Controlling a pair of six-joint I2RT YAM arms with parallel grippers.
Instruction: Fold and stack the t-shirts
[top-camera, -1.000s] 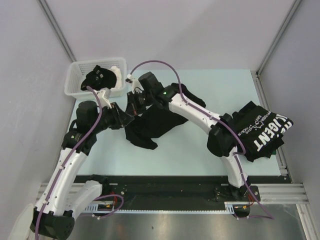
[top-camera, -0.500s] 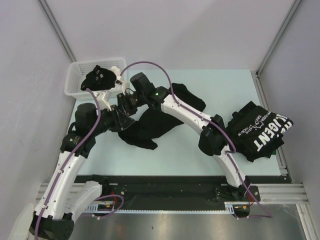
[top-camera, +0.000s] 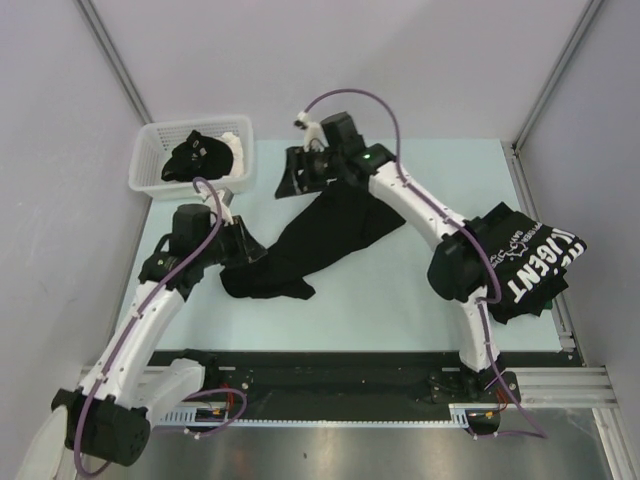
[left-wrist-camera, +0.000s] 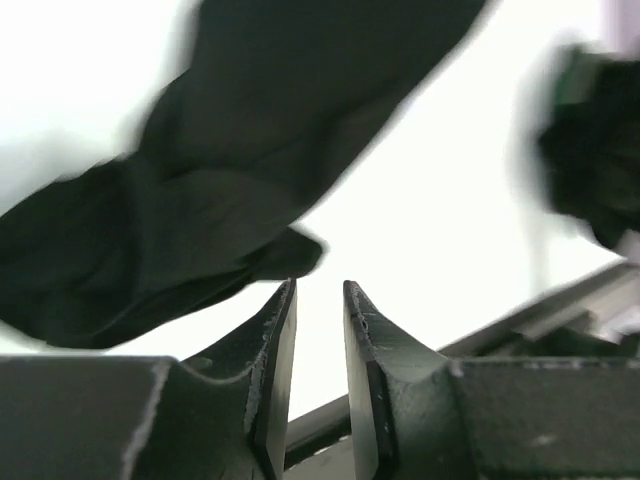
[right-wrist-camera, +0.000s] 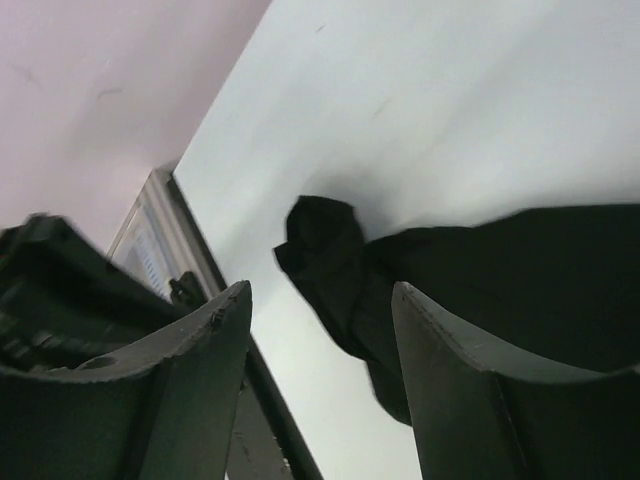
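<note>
Near the front, the left gripper (left-wrist-camera: 318, 288) had its fingers (left-wrist-camera: 275, 340) a little apart, holding nothing, just beside a long black t-shirt (top-camera: 320, 235) on the table (top-camera: 400, 300). A t-shirt with white letters (top-camera: 525, 262) lay at the right. Farther back, the right gripper (right-wrist-camera: 320, 288) was wide open by the long shirt's far end.

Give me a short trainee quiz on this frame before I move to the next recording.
1. True or false: the right gripper is shut on the middle shirt.
2. Where does the lettered shirt lie? A in the basket; B at the table's right edge; C under the basket.
3. Fill in: the basket holds a ___ garment.
Key: 1 false, jaws open; 2 B; 3 black.
</note>
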